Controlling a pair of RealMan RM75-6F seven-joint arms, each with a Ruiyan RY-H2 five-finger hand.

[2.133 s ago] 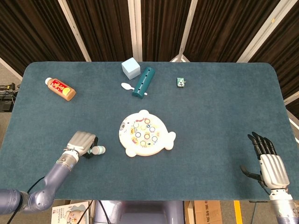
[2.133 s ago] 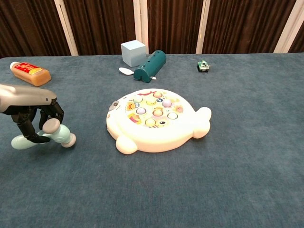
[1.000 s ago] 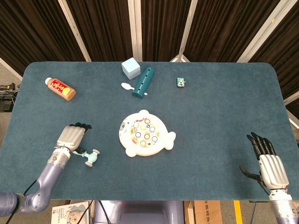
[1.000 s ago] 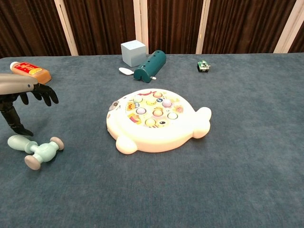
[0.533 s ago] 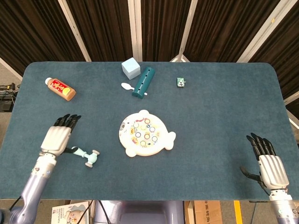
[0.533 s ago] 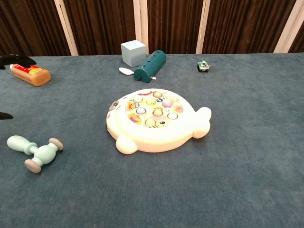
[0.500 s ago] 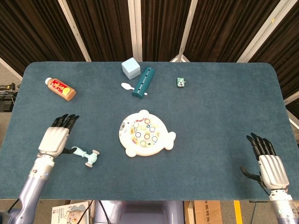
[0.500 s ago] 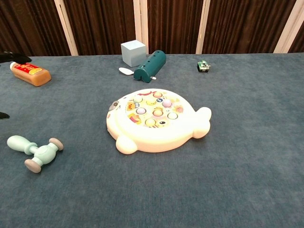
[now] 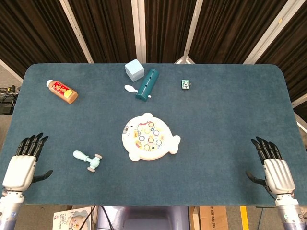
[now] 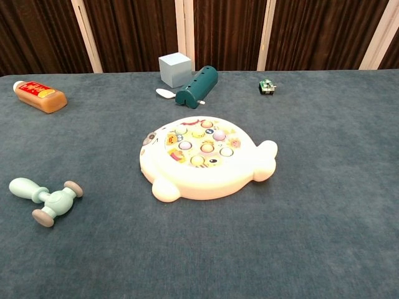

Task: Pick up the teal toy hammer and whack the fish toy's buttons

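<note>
The teal toy hammer (image 9: 88, 159) lies flat on the table, left of the fish toy; the chest view shows the hammer (image 10: 45, 199) at the left with nothing touching it. The white fish toy (image 9: 149, 137) with coloured buttons sits mid-table, and the fish toy (image 10: 204, 159) fills the chest view's centre. My left hand (image 9: 23, 164) hovers above the table at the table's near left edge, fingers spread, well left of the hammer. At the near right edge my right hand (image 9: 273, 167) hovers open too. Neither hand shows in the chest view.
At the back stand a pale blue cube (image 9: 134, 70), a dark teal cylinder with holes (image 9: 147, 84), a white spoon (image 9: 130, 88) and a small green toy (image 9: 186, 84). A brown bottle with a red label (image 9: 62, 90) lies at the far left.
My left hand let go of the hammer, opened, and drew back leftward to the table's near edge. The hammer now lies still on the cloth. The right hand barely moved.
</note>
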